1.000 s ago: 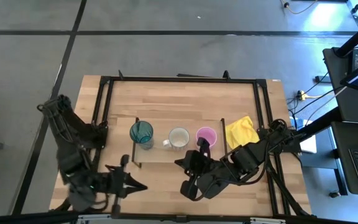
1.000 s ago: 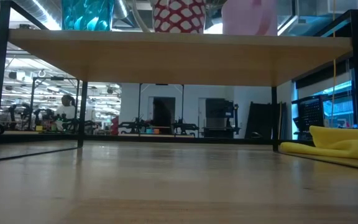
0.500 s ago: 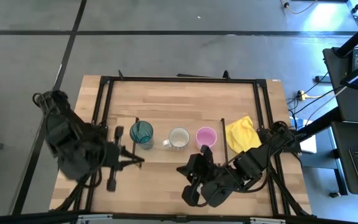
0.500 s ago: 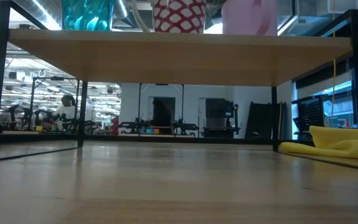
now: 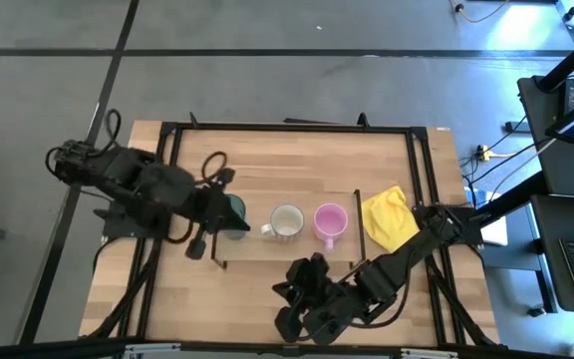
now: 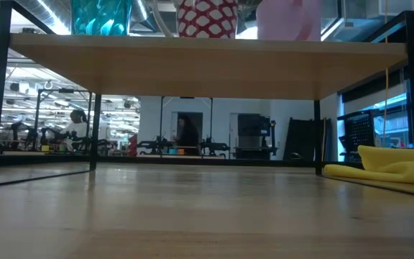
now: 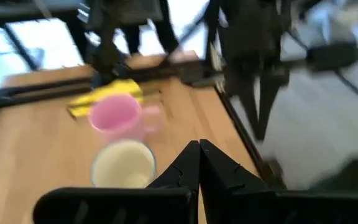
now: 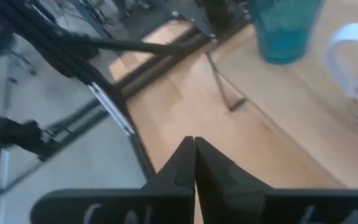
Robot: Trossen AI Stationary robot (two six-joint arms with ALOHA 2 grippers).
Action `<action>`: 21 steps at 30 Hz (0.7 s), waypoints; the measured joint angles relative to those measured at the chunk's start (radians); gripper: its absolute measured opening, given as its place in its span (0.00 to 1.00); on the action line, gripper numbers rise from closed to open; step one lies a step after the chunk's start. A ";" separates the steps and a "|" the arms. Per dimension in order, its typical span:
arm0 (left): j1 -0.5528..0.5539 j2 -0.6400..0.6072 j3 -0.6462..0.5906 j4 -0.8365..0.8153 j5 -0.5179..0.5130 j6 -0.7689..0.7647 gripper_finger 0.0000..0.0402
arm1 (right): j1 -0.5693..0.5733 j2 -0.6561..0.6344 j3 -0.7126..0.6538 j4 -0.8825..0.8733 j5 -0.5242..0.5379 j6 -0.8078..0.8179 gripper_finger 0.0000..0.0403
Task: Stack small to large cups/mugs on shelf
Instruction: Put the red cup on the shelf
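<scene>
Left arm's fingers (image 5: 229, 206) swung over teal tumbler (image 5: 235, 209), pressed together like right's (image 5: 285, 302), three cups on one shelf (image 5: 267, 248)

Grey floor (image 5: 297, 80) (dark seams).

We see the shelf (image 5: 302, 249) crowded by teal tumbler (image 5: 233, 207), cream mug (image 5: 287, 220) and pink mug (image 5: 330, 219); the left arm (image 5: 157, 189) blocks the tumbler's side, bare desk (image 5: 247, 289) in front.

Three cups in a row on the shelf (image 5: 297, 247), tumbler (image 5: 233, 211) left, mug (image 5: 287, 221) apparently centre, second mug (image 5: 330, 220) right
</scene>
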 joint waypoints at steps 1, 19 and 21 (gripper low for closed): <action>0.020 0.007 0.000 -0.028 0.038 0.031 0.00 | -0.004 0.006 0.000 0.033 -0.001 -0.002 0.01; 0.332 0.139 -0.001 -0.038 0.153 0.525 0.00 | 0.002 0.023 0.000 0.037 -0.069 -0.119 0.01; 0.370 0.159 -0.001 -0.070 0.153 0.548 0.00 | 0.000 0.018 0.000 -0.003 -0.024 -0.122 0.01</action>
